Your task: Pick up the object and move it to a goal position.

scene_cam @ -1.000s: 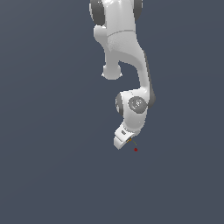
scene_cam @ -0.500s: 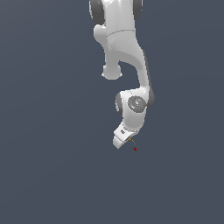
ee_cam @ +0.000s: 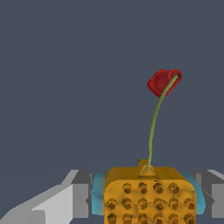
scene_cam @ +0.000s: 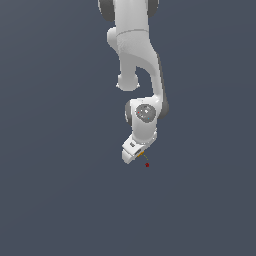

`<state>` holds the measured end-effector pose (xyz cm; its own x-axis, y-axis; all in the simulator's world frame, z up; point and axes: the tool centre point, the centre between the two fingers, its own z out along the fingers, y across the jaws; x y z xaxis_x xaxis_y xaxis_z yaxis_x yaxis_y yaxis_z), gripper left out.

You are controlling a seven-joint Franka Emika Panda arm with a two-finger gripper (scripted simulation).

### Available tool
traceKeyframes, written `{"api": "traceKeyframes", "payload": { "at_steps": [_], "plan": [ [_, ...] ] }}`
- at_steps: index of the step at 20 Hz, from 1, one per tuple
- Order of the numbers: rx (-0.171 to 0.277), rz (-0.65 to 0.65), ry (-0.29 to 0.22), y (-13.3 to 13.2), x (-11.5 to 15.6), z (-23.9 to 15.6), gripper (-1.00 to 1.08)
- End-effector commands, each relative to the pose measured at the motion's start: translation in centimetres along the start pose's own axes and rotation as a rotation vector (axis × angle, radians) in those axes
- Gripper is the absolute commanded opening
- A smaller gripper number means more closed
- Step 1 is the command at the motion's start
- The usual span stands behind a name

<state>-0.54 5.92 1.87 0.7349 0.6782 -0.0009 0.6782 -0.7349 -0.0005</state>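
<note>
The block [ee_cam: 148,194] is showing orange-yellow, dotted with rows of darker round studs, teal bits glowing at its sides. Its thin strand [ee_cam: 154,127] is looking olive-green, ending in a red blob [ee_cam: 161,82]. The claw [scene_cam: 134,152] is showing white.

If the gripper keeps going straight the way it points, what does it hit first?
Nothing new, apparently: the gripper, shut on the orange block, faces plain grey background beyond the red tip. Depth unclear.

nothing but backdrop

apart from the task's own pieces, both views show only a flat, uniform dark slate-grey ground [scene_cam: 55,190], without texture, markings or edges, filling each frame from side to side.
</note>
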Motion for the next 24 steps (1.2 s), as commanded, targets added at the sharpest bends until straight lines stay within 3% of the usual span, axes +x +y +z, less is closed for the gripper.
{"api": "traceKeyframes", "payload": {
  "at_steps": [1,15,24],
  "plan": [
    [-0.001,0.001,0.001,0.3,-1.7,-0.2,-1.00],
    [-0.001,0.001,0.001,2.4,-13.9,-1.1,-1.00],
    [-0.001,0.001,0.001,3.1,-17.3,-1.4,-1.00]
  ]
}}
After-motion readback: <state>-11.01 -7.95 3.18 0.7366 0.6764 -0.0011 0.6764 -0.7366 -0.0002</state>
